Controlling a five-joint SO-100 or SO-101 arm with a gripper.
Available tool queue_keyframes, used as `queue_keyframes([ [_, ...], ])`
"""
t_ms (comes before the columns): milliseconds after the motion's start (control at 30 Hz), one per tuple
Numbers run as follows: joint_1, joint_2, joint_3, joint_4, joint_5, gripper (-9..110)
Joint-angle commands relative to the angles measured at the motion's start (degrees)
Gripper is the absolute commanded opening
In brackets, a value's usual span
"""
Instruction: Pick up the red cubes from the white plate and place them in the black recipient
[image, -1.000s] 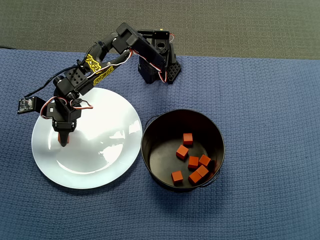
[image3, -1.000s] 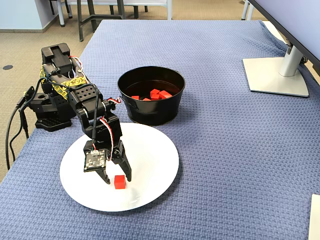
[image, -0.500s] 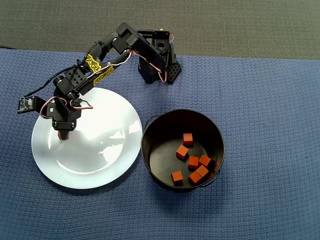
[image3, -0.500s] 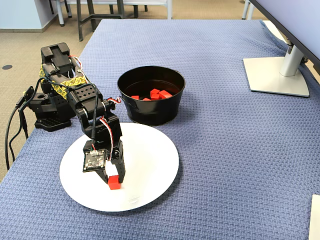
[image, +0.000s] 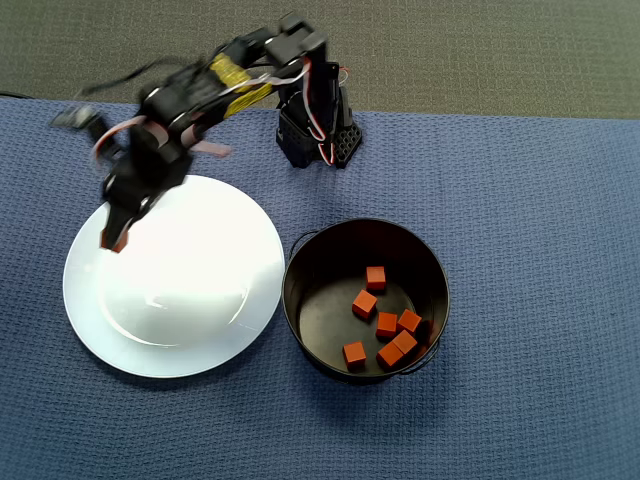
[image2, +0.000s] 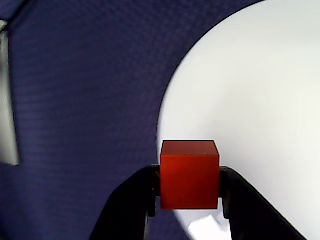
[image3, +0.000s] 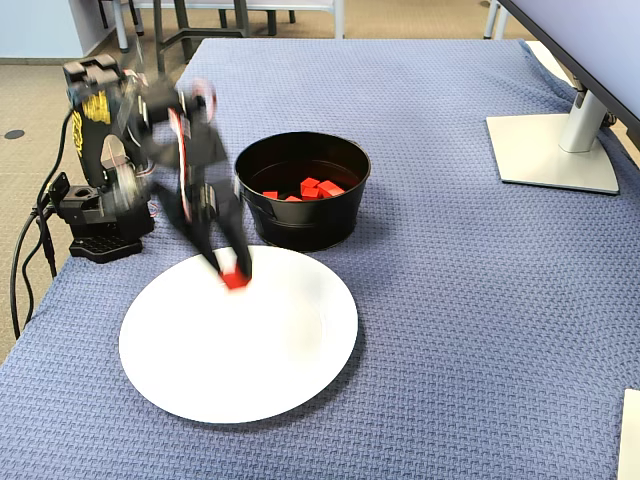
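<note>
My gripper is shut on one red cube, held square between both black fingers and lifted above the left rim of the white plate. In the overhead view the blurred gripper hangs over the plate, whose surface is bare. In the fixed view the held cube is above the plate, on its far side. Several red cubes lie in the black recipient, right of the plate. The cubes also show inside the pot in the fixed view.
A blue woven cloth covers the table. The arm's base stands behind plate and pot. A monitor stand sits at the far right in the fixed view. A pale object shows at the wrist view's left edge.
The gripper closed on the last cube on the plate, then rose quickly with it; the arm is motion-blurred and swings up and back. The plate now holds nothing.
</note>
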Motion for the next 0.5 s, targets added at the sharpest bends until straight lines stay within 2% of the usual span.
queue_keyframes([
  [0, -12.74, 14.41, 2.99, 3.16, 15.82, 0],
  [133, -29.36, 20.13, 14.5, -1.23, 23.82, 0],
  [233, -40.96, 23.03, 22.15, -5.45, 23.38, 1],
  [300, -47.02, 24.26, 25.49, -5.36, 21.53, 18],
  [333, -48.6, 25.05, 26.37, -4.75, 20.04, 29],
  [367, -48.87, 26.19, 26.81, -3.96, 19.16, 34],
  [467, -42.63, 30.41, 26.46, -1.76, 17.31, 35],
])
